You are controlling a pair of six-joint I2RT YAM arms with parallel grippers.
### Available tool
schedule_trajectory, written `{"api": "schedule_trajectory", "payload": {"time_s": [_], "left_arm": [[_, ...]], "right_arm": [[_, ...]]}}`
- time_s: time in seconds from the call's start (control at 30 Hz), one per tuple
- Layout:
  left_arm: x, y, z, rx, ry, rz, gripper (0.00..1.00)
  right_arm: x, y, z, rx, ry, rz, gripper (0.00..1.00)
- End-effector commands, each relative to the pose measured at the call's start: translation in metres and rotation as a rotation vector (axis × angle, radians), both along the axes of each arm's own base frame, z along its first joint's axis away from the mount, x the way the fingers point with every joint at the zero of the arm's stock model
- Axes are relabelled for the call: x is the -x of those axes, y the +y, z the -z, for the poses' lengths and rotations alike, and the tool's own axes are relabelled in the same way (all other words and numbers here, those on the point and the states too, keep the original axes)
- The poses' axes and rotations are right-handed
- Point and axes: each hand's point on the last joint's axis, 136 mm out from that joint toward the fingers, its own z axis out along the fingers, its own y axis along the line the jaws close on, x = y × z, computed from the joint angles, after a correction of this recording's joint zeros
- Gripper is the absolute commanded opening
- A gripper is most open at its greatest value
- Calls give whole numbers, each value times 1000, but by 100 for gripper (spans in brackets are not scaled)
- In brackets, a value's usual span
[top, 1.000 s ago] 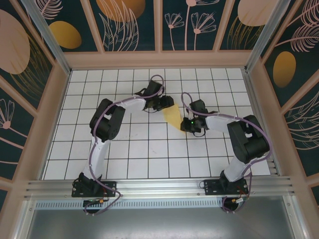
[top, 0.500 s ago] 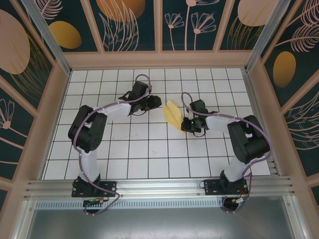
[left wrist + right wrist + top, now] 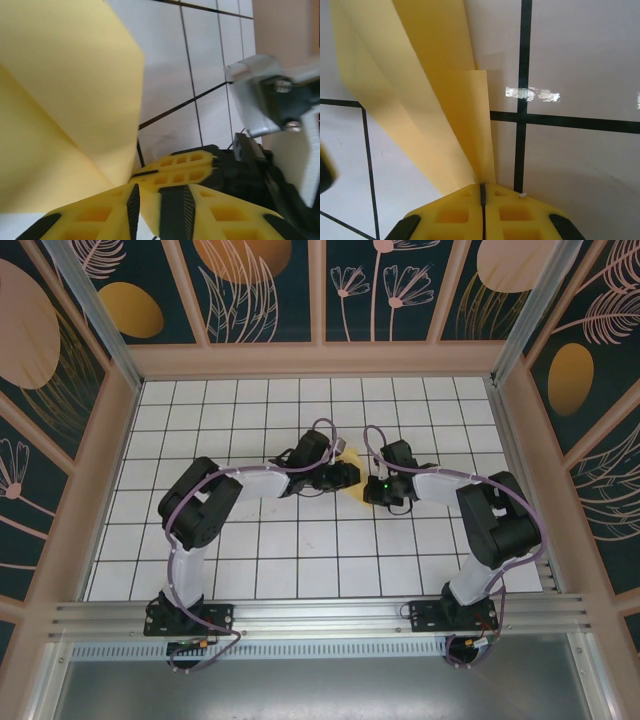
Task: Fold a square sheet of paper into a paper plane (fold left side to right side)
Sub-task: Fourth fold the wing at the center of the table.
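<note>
Flanking one folded paper sheet (image 3: 410,90): left fingers (image 3: 90,220), right fingers (image 3: 455,215).

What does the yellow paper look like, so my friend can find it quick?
Look at the white grid table, right in the middle. There the left hand and the right hand meet, and the paper is between them, pinched by the right one. It is the thin, folded, yellow-orange sheet, unlike the white tiles around it.

Yellow-orange paper (image 3: 420,100); white table (image 3: 300,560), black grid.
</note>
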Motion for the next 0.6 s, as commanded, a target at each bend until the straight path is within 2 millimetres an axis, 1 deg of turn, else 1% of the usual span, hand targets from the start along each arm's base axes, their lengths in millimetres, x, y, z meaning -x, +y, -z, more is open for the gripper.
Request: {"api": "schedule_trajectory", "payload": {"time_s": [0.0, 0.13, 0.37, 0.43, 0.57], "left_arm": [[-6, -9, -3, 49, 11, 12, 32], [-5, -15, 0, 81, 29, 27, 30], [-3, -18, 3, 92, 37, 42, 29], [-3, -19, 6, 88, 43, 45, 29], [-8, -19, 23, 60, 63, 27, 28]], "right_arm": [[41, -32, 49, 171, 173, 5, 9], [41, -32, 50, 175, 176, 3, 9], [40, -32, 50, 179, 178, 3, 9], [40, -32, 51, 179, 178, 4, 9], [41, -32, 51, 183, 182, 2, 9]]}}
